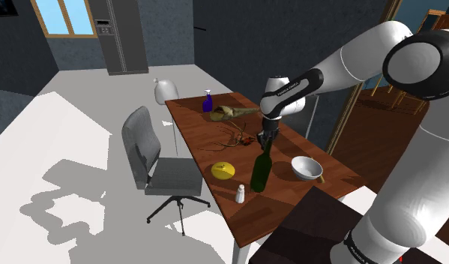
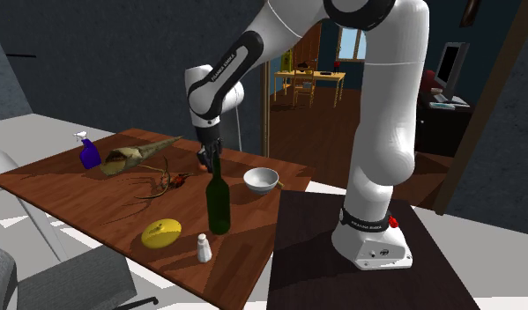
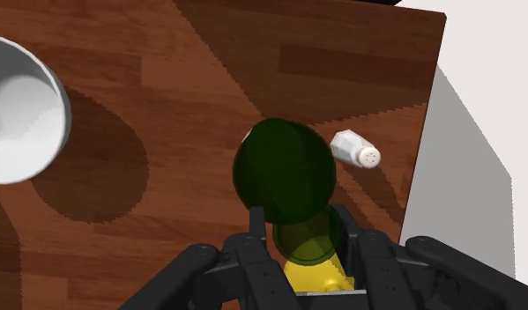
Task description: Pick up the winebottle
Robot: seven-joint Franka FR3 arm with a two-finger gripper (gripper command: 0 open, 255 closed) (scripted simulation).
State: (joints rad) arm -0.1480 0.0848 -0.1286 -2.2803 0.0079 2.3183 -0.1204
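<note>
The dark green winebottle (image 1: 260, 169) stood upright on the worktop (image 1: 196, 131); the end effector (image 1: 264, 141) appeared clamped on its neck; grasp made, a straight vertical lift seemed due next.

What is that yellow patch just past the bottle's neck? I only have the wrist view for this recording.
Observer: It is a yellow lemon-like thing lying on the table, beside the wine bottle toward the shoulder view's left.
Operator: Is the bottle standing straight?
Observer: Yes, it stands upright, with the gripper right at the top of its neck.
Operator: Anything else further along the table?
Observer: A blue spray bottle stands at the far end, next to a tan cone-like object lying on its side.
</note>
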